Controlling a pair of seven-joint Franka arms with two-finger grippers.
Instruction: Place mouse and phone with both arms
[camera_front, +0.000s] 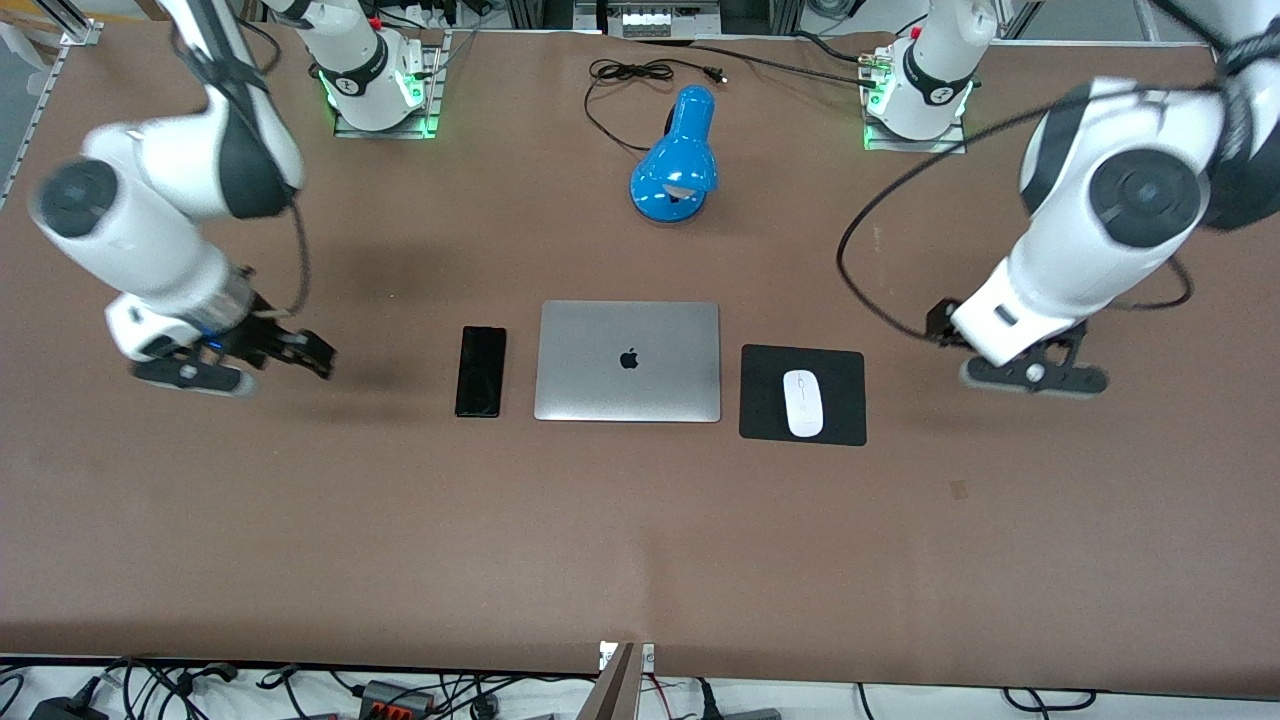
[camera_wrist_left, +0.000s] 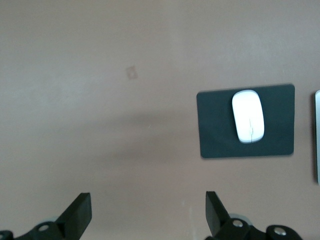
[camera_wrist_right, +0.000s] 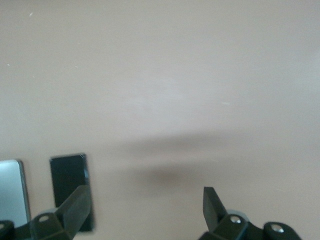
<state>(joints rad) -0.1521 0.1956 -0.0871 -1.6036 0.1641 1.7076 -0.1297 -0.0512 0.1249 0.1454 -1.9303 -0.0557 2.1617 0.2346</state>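
Observation:
The white mouse (camera_front: 803, 403) lies on a black square pad (camera_front: 762, 400), beside the silver laptop toward the left arm's end. The black phone (camera_front: 481, 370) lies flat beside the laptop toward the right arm's end. My left gripper (camera_front: 1035, 378) is open and empty over bare table, toward the left arm's end from the pad. Its wrist view shows the gripper (camera_wrist_left: 148, 210), the mouse (camera_wrist_left: 248, 123) and the pad (camera_wrist_left: 215, 125). My right gripper (camera_front: 298, 352) is open and empty over bare table, toward the right arm's end from the phone. Its wrist view shows the gripper (camera_wrist_right: 145, 207) and the phone (camera_wrist_right: 69, 175).
A closed silver laptop (camera_front: 628, 361) lies between the phone and the pad. A blue desk lamp (camera_front: 677, 160) with a black cord lies farther from the front camera, between the arm bases. The laptop's edge shows in both wrist views (camera_wrist_left: 317, 135) (camera_wrist_right: 10, 190).

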